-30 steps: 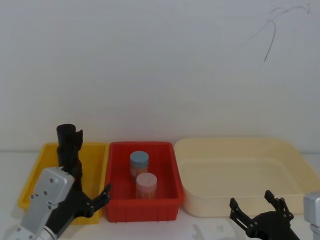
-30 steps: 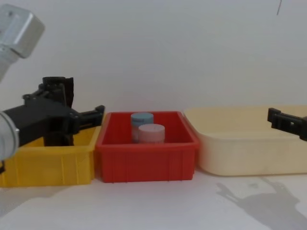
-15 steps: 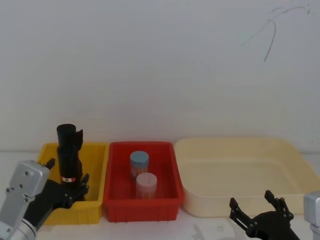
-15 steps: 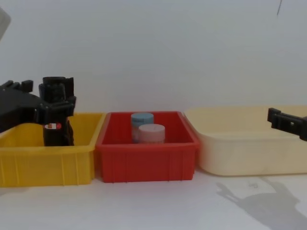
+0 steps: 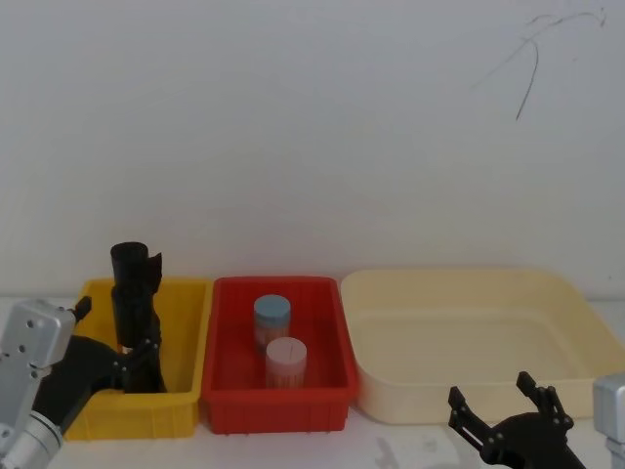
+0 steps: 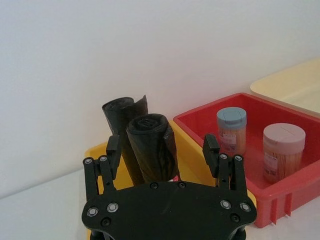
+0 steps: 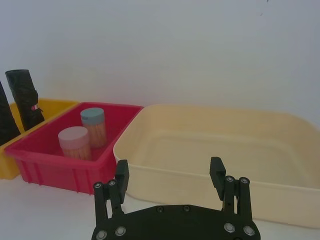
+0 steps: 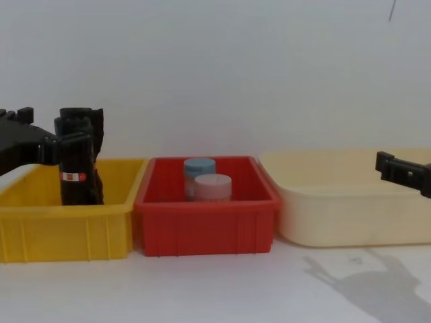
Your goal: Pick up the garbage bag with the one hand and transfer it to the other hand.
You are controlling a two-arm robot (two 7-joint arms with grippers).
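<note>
Here, lower left, the black left end effector gapes around the tall black labelled garbage bag roll in a yellow plastic bin, the right end effector idle, spread, lower right; closing off-centre could topple the roll.

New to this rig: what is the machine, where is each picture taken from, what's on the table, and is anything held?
A robot with two arms, each ending in a two-fingered claw. The pictures come from its head, its chest and each wrist. On the table stand a yellow bin, a red bin holding a blue-lidded jar and a pink-lidded jar, and a cream tub. The garbage bag, a labelled black roll, stands in the yellow bin beside another labelled black roll. The left claw is open, a finger on either side of the bag, not gripping. The right claw sits open in front of the tub. Nothing is held.
</note>
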